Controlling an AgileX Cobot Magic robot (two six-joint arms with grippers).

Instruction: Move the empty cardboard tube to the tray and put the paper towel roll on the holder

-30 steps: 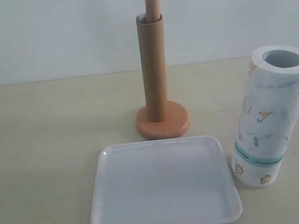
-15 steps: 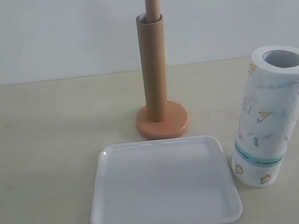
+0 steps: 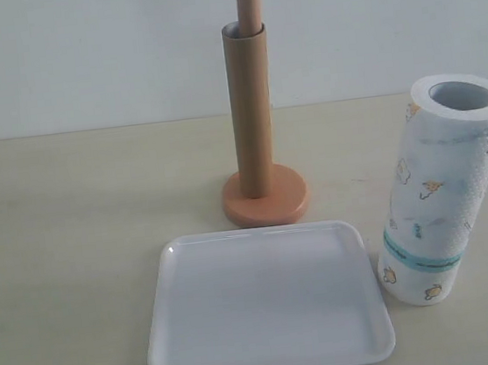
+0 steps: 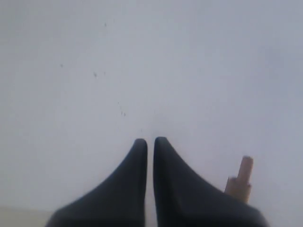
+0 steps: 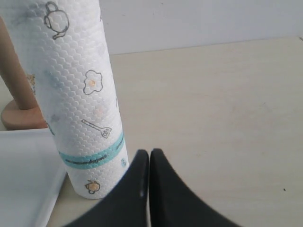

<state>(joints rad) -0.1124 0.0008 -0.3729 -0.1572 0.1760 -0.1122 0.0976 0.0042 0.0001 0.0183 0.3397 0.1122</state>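
The left gripper [image 4: 150,142] faced a plain white wall [image 4: 142,71], its two dark fingers drawn together with only a thin slit between them, closed on themselves. Beyond one finger the top of the cardboard tube [image 4: 238,188] showed, with the rod of the holder [image 4: 245,166] poking out of it. The right gripper [image 5: 149,153] sat low over the counter [image 5: 213,104], angled slightly down, its fingers likewise narrowed to a hairline gap and holding nothing. The paper towel roll [image 5: 75,94] stood upright just beside that gripper, apart from the fingertips. In the exterior view the tube stood upright in the upper middle of the frame, sleeved over the rod and resting on the round base. The white tray [image 3: 267,303] lay flat at the lower middle, just in front of the base and apart from it. The roll stood at the right of the frame, leaning a little, its lower end close against the tray's right rim; contact could not be judged.
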